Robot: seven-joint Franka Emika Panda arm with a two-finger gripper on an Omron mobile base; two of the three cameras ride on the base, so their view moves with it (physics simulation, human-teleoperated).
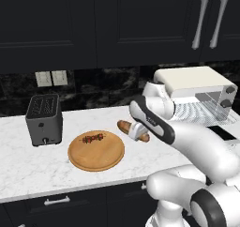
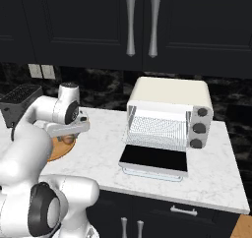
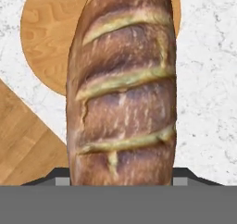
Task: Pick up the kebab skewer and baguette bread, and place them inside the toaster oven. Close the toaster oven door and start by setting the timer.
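The baguette bread, a golden-brown slashed loaf, sits between the tips of my gripper, which is shut on it. From the left base my gripper holds the baguette bread just right of the round wooden board. The kebab skewer lies on the far part of that board. The toaster oven stands at the right. Its door is folded down flat on the counter, and the wire rack inside shows.
A dark grey slot toaster stands left of the board. The knobs run down the oven's right side. White marble counter lies between the board and the oven. The counter's front edge is close below the hand.
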